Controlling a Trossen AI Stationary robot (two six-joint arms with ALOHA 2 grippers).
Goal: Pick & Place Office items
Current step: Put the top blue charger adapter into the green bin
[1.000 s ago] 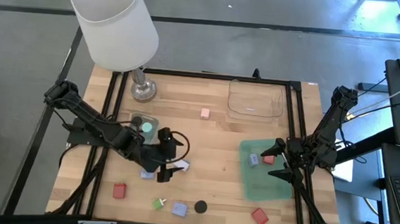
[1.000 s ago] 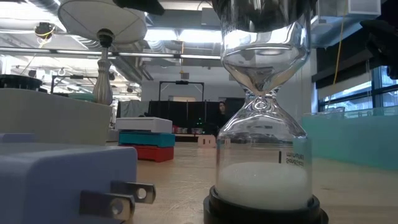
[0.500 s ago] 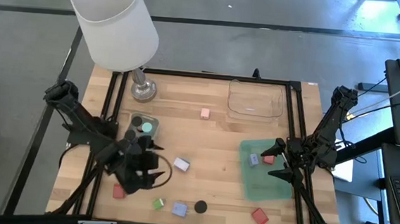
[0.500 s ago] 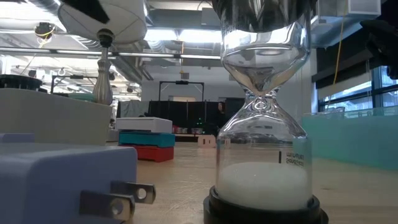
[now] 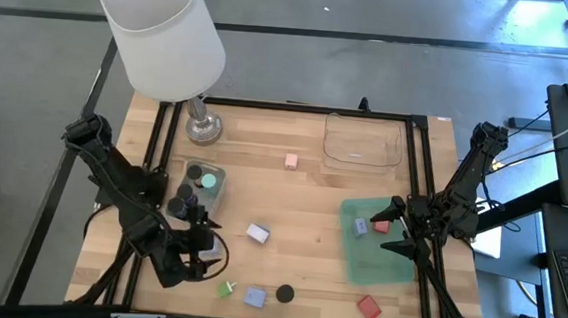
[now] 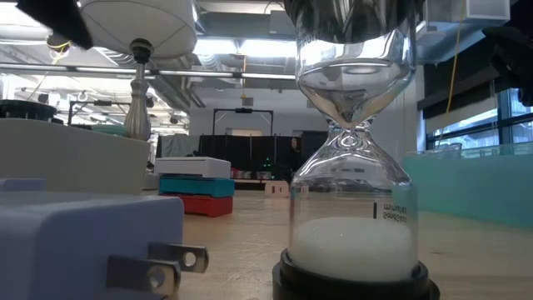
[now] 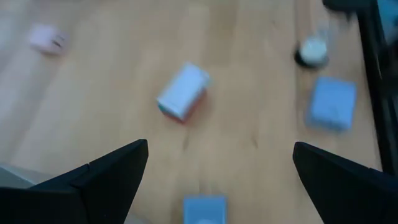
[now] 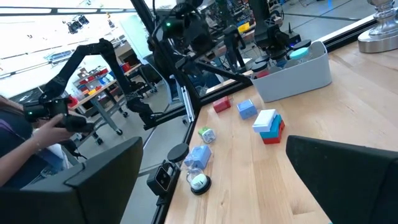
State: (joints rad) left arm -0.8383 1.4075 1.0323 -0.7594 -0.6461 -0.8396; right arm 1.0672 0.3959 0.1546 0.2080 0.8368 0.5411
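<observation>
The left gripper [image 5: 207,259] is hanging spread wide and empty over the near left part of the table [image 5: 301,195], covering the spot beneath it. Nearest to it are sitting the small green piece [image 5: 225,289], the lilac-blue block [image 5: 254,296] and the black round cap [image 5: 285,293], along the near edge toward the middle. Farther in, the white block with teal and red layers [image 5: 257,233] is lying tilted, well nearer this arm. The right gripper [image 5: 396,227] is waiting, spread and empty, at the green tray [image 5: 377,268].
</observation>
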